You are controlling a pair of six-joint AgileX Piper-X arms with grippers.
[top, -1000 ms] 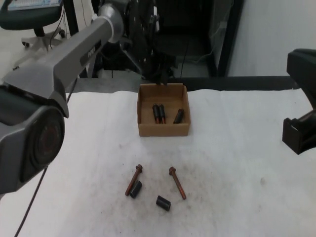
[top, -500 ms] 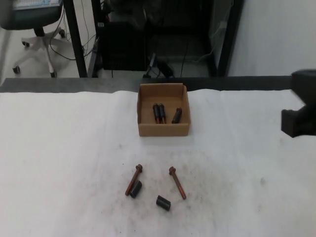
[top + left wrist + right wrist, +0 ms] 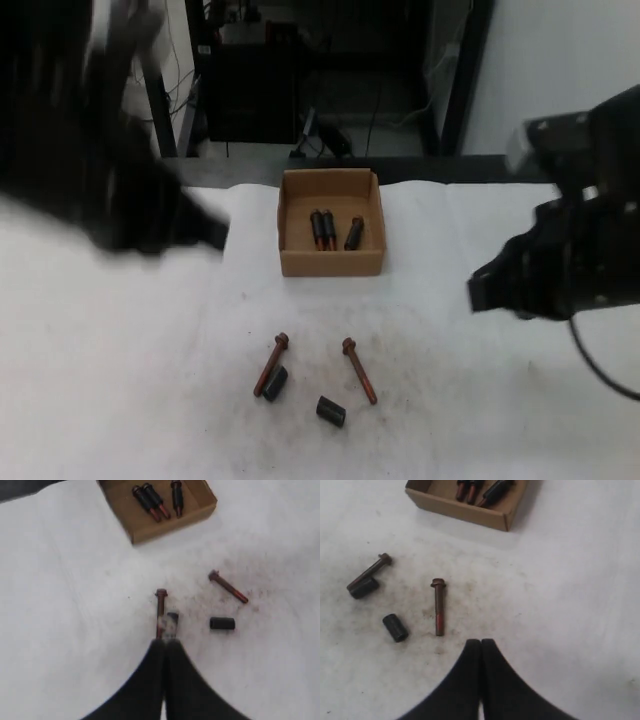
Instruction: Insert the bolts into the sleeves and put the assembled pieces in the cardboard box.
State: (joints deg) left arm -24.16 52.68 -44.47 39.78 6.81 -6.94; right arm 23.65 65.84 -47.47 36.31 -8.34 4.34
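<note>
A: High view: cardboard box at the far middle of the desk, three assembled pieces inside. Nearer us, one bolt lies against a sleeve. The other bolt is just beside the other sleeve, not touching.
B: Arms?
A: Left arm is a blurred dark mass over the left of the desk, right arm over the right. Half a second ago the left arm was out of that view and the right barely at the edge. Both have swung in. Loose parts and box haven't shifted.
B: Left wrist view?
A: Left pincer pressed together, empty, above the desk, pointing at the bolt-and-sleeve pair.
B: Right wrist?
A: Right pincer also pressed together, holding nothing, near the other bolt. Box farther off.
B: Risks?
A: My read: fingers must spread before descent, else closed tips shove a bolt and it rolls. The left pair is worse: with the sleeve against the shank, a pinch may catch both or kick the sleeve away. The targets sit close together, so the arms could crowd each other. A slight tilt at insertion would jam the bolt at the bore.
</note>
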